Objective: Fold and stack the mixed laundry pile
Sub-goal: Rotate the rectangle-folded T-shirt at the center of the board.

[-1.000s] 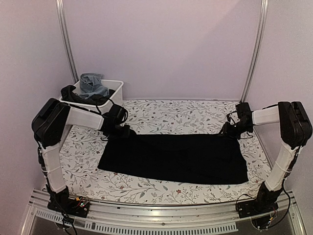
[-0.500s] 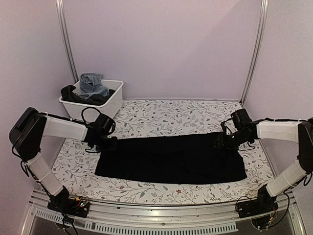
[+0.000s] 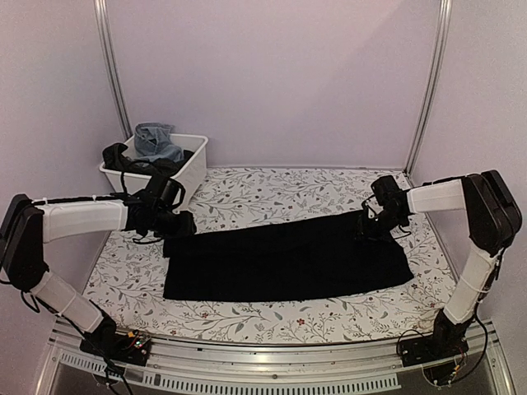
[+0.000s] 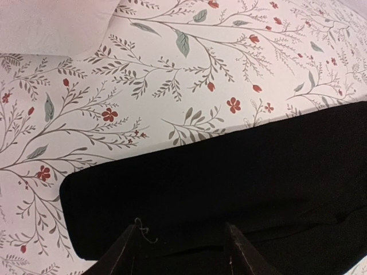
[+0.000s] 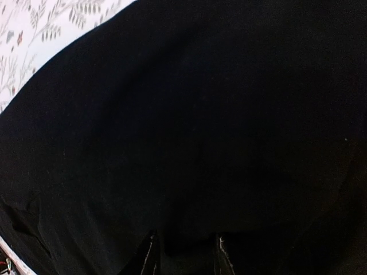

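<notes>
Wide view first: the desk (image 3: pixel 280 193) with its white cover printed in grey sprigs and small red flowers runs right across in front of me. Lying flat on it is the large plain black cloth piece (image 3: pixel 284 255), a long band stretched from my left side to my right, with its right end sitting a little further back than its left.

Back in the far left corner there's the white plastic bin (image 3: pixel 195 162), well apart from the cloth. The light blue denim jeans (image 3: pixel 156 140) are heaped up above its rim, and other dark clothes (image 3: pixel 119 156) spill over its left edge.

Now my arms, both reaching low over the desk. My left claw (image 3: pixel 174 224) is at the cloth's far left corner. Through its wrist camera I see the two dark fingers (image 4: pixel 127 252) standing clearly apart, poised over the black fabric just inside its rounded corner, with flowered desk beyond the edge. A thin loose thread curls by the left finger.

My right claw (image 3: pixel 370 227) is at the far right corner of the same cloth. Its wrist camera is nearly filled with black fabric, with only a sliver of flowered desk at the upper left. The fingers (image 5: pixel 149 255) show a narrow gap, but it's black on black down there, so I can't tell whether they're pinching the cloth or just sitting above it.
</notes>
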{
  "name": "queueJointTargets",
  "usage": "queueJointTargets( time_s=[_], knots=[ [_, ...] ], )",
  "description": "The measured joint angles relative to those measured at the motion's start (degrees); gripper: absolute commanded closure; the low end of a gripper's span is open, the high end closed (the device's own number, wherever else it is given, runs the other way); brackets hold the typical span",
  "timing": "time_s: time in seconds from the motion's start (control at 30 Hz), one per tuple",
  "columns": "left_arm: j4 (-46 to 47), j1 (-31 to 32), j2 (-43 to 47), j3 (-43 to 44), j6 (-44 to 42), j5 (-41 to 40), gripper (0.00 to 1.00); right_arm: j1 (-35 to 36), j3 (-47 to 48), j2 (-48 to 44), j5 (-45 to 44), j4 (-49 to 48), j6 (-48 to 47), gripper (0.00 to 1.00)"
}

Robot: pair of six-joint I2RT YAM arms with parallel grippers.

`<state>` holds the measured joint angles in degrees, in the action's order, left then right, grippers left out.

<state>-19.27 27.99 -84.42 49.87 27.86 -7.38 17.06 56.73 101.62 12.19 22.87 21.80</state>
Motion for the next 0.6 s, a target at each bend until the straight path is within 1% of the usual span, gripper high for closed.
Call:
queueJointTargets(
  time_s=[0.17,0.27,0.3,0.4,0.47,0.53,0.6],
  knots=[
    [-0.35,-0.04,-0.02,0.0,-0.9,-0.11,0.51,-1.07,13.2,10.19,-2.08,1.27,-3.54,0.69],
    [-0.26,-0.04,-0.31,0.0,-1.09,0.26,0.55,-1.42,22.05,16.13,-3.58,3.28,-5.81,0.69],
    [-0.07,-0.04,-0.55,-0.04,-1.14,0.59,0.57,-1.57,27.04,19.19,-4.44,4.92,-6.78,0.69],
    [0.33,0.5,-1.68,-0.17,-1.95,1.84,0.58,-1.95,42.18,28.72,-6.29,7.74,-9.38,0.69],
    [0.46,1.9,-2.51,-0.2,-2.84,2.03,0.61,-2.16,54.18,36.0,-7.15,9.22,-11.26,0.69],
    [0.57,4.85,-3.1,-0.2,-3.61,2.19,0.63,-2.36,61.61,40.68,-7.26,9.99,-12.41,0.67],
    [0.61,9.42,-3.67,-0.2,-4.33,2.23,0.64,-2.49,66.29,43.58,-7.17,10.71,-13.4,0.66]
  ],
)
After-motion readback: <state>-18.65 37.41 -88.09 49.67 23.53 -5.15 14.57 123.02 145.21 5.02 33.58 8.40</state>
